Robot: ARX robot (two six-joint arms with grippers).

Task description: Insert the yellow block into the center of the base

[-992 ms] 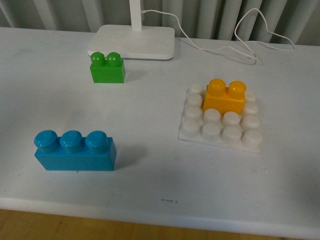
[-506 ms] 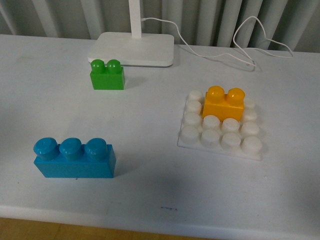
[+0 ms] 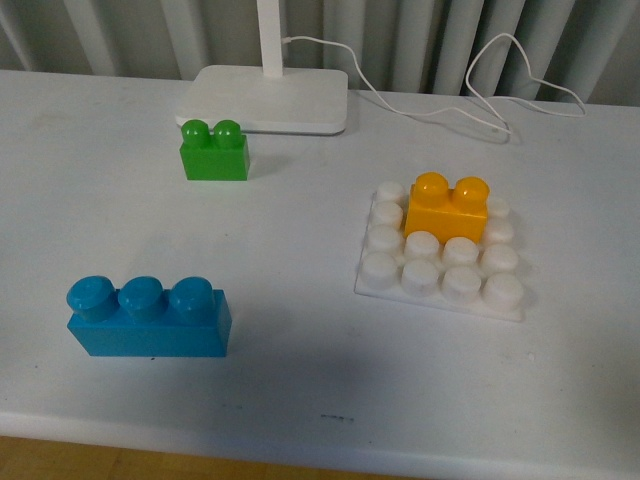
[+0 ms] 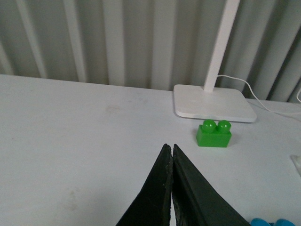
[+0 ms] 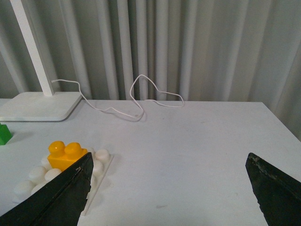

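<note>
In the front view neither pincer shows. The yellow block [image 3: 447,207] sits on the base [image 3: 440,253], over the middle studs of the second row from the far edge, with only the end studs of the farthest row showing past it and two full rows in front. It looks level and seated rather than tipped, though how firmly it is pressed down cannot be told. The green brick [image 3: 214,151] and the blue brick [image 3: 148,315] stand on the desk [image 3: 300,260] well apart from the base; the lamp foot [image 3: 266,98] lies beyond the green brick.

In the left wrist view the left pincer [image 4: 171,153] has its two dark fingers pressed together at the tips and grips nothing. The green brick [image 4: 214,133] stands ahead of it and off to one side, with the lamp foot [image 4: 214,102] further on.

In the right wrist view the right pincer [image 5: 169,169] is spread wide, its fingers at the two edges of the picture, empty. The yellow block [image 5: 67,155] on the base [image 5: 101,176] lies ahead of it, close beside one finger and not between the two.

My judgement: the insertion looks done and the arms are clear. The next move calls only for checking whether the block counts as centred, since it sits nearer the far edge.
</note>
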